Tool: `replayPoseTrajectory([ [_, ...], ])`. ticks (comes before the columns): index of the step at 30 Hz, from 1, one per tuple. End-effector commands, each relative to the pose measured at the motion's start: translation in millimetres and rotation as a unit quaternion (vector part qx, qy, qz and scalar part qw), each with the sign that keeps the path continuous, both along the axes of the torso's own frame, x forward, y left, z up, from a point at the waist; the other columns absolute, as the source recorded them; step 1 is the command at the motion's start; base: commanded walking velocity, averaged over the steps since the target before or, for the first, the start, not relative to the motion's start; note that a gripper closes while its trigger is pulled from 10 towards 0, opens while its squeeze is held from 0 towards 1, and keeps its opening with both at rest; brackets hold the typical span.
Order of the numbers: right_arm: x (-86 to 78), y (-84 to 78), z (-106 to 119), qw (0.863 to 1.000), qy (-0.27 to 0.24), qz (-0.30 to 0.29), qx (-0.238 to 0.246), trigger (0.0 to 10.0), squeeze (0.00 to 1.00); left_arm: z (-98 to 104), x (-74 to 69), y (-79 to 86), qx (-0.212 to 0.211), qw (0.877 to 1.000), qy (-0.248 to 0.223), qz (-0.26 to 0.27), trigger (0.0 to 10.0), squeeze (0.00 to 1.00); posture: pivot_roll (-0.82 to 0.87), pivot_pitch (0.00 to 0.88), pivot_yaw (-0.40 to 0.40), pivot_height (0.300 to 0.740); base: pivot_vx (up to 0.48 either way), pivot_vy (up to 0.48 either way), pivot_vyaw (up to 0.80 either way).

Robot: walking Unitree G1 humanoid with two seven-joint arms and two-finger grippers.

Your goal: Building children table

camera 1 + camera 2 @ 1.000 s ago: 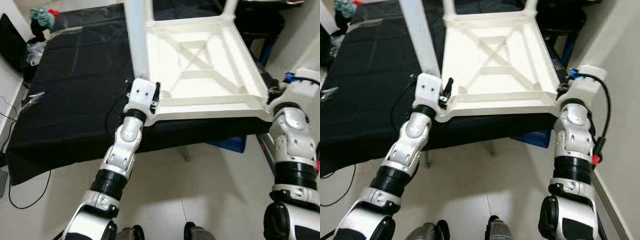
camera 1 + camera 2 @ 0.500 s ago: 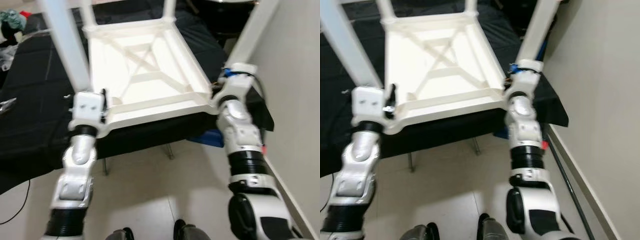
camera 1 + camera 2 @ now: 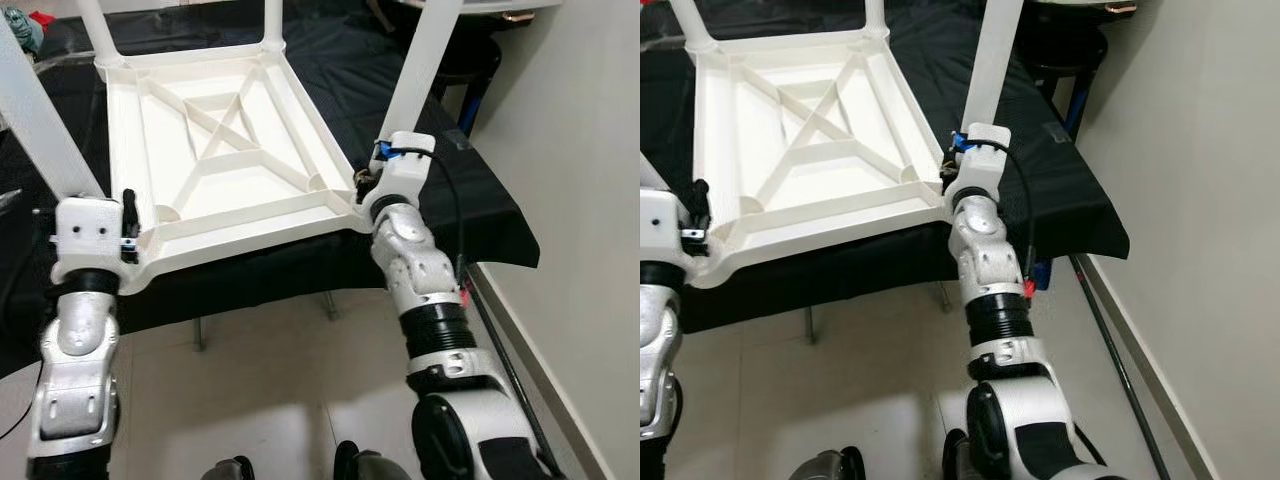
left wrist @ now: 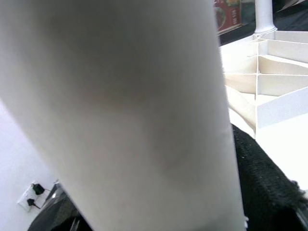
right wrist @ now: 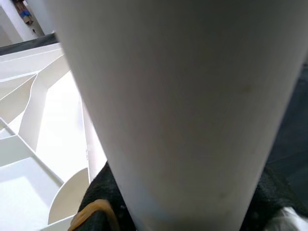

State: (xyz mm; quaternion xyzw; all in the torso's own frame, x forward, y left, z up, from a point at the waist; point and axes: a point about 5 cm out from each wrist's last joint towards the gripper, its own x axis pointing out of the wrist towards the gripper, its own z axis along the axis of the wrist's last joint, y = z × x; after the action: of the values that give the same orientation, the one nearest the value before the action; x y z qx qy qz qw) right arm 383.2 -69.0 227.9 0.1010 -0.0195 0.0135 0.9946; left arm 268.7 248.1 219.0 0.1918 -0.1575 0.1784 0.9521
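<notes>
Left eye view: your children's table [image 3: 215,165] lies upside down on the black-covered tabletop [image 3: 480,200], ribbed underside up, legs pointing up. All four legs look seated, so you're setting the table in place on the tabletop; next move calls for both grippers letting go of the legs. The left gripper [image 3: 90,235] sits at the 8 o'clock corner at the base of the near left leg [image 3: 35,120]; the right gripper [image 3: 385,180] at the 4 o'clock corner by the near right leg [image 3: 420,75].

Right eye view: both forearms angle up and forward, wrists pressed against the frame corners, elbows bent.

Left wrist view: a white leg [image 4: 125,115] fills the foreground; fingers hidden, cannot tell the grip.

Right wrist view: same, white leg [image 5: 178,110] close up; cannot tell.
</notes>
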Motion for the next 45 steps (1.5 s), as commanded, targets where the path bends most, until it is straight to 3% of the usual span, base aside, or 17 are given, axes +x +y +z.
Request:
replayPoseTrajectory([
  [1,-18.4,59.7,30,0.991,-0.030,0.106,0.069,10.0,0.00,-21,-2.9,15.1,0.085,0.992,0.080,0.057,10.0,0.00,0.16,0.239,-0.063,0.740,0.000,0.000,0.00],
  [5,-27.0,75.9,36,0.987,-0.037,0.135,0.082,10.0,0.00,-17,-8.0,21.7,0.084,0.990,0.077,0.086,10.0,0.00,0.16,0.240,-0.068,0.740,0.000,0.000,0.00],
  [11,-29.7,80.5,35,0.985,-0.036,0.145,0.084,10.0,0.00,-19,-8.3,19.7,0.080,0.990,0.082,0.085,10.0,0.00,0.16,0.241,-0.067,0.740,0.000,0.000,0.00],
  [12,-29.9,79.5,36,0.985,-0.041,0.144,0.082,10.0,0.53,-19,-7.5,16.6,0.076,0.991,0.082,0.076,10.0,0.00,0.16,0.241,-0.067,0.740,0.000,0.000,0.00],
  [13,-29.9,79.5,36,0.985,-0.041,0.144,0.082,10.0,0.53,-19,-7.5,16.6,0.076,0.991,0.082,0.076,10.0,0.00,0.16,0.241,-0.067,0.740,0.000,0.000,0.00],
  [14,-29.8,77.7,36,0.986,-0.047,0.141,0.078,10.0,1.00,-20,-6.1,11.6,0.073,0.992,0.081,0.067,10.0,0.00,0.15,0.240,-0.060,0.740,0.000,0.000,0.00],
  [23,-28.1,68.5,33,0.987,-0.045,0.134,0.071,10.0,1.00,-24,-2.9,0.7,0.019,0.994,0.090,0.059,10.0,0.00,0.14,0.237,-0.054,0.740,0.000,0.000,0.00],
  [24,-28.5,68.3,32,0.987,-0.044,0.138,0.068,10.0,0.00,-25,-2.6,-0.1,0.015,0.994,0.094,0.055,10.0,0.00,0.14,0.231,-0.053,0.740,0.000,0.000,0.00],
  [25,-28.5,68.3,32,0.987,-0.044,0.138,0.068,10.0,0.00,-25,-2.6,-0.1,0.015,0.994,0.094,0.055,10.0,0.00,0.14,0.231,-0.053,0.740,0.000,0.000,0.00],
  [26,-29.2,64.1,29,0.987,-0.044,0.139,0.062,10.0,0.00,-28,-3.4,0.0,0.002,0.994,0.094,0.051,10.0,1.00,0.14,0.229,-0.052,0.740,0.000,0.000,0.00],
  [34,-31.2,44.0,17,0.989,-0.031,0.134,0.058,10.0,0.00,-35,-5.8,5.2,0.008,0.991,0.115,0.072,10.0,1.00,0.14,0.221,-0.050,0.740,0.000,0.000,0.00],
  [35,-32.8,41.8,14,0.988,-0.029,0.139,0.058,10.0,0.00,-37,-7.0,6.4,0.011,0.989,0.120,0.082,10.0,0.61,0.14,0.217,-0.048,0.740,0.000,0.000,0.00],
  [36,-32.8,41.8,14,0.988,-0.029,0.139,0.058,10.0,0.00,-37,-7.0,6.4,0.011,0.989,0.120,0.082,10.0,0.61,0.14,0.217,-0.048,0.740,0.000,0.000,0.00],
  [37,-36.0,37.6,8,0.985,-0.027,0.158,0.057,10.0,0.00,-37,-9.8,3.6,0.011,0.989,0.120,0.084,10.0,0.00,0.14,0.216,-0.051,0.740,0.000,0.000,0.00],
  [39,-37.5,35.8,6,0.984,-0.026,0.168,0.056,10.0,0.00,-36,-11.2,0.9,0.010,0.990,0.117,0.081,10.0,0.00,0.14,0.216,-0.051,0.740,0.000,0.000,0.00],
  [43,-39.4,23.0,-11,0.978,-0.011,0.201,0.047,10.0,0.00,-31,-23.2,-21.0,0.006,0.994,0.093,0.064,10.0,0.00,0.14,0.211,-0.051,0.740,0.000,0.000,0.00],
  [45,-36.3,9.1,-20,0.980,-0.002,0.193,0.038,10.0,0.00,-30,-33.1,-33.8,0.000,0.994,0.086,0.071,10.0,0.00,0.15,0.205,-0.053,0.740,0.000,0.000,0.00],
])
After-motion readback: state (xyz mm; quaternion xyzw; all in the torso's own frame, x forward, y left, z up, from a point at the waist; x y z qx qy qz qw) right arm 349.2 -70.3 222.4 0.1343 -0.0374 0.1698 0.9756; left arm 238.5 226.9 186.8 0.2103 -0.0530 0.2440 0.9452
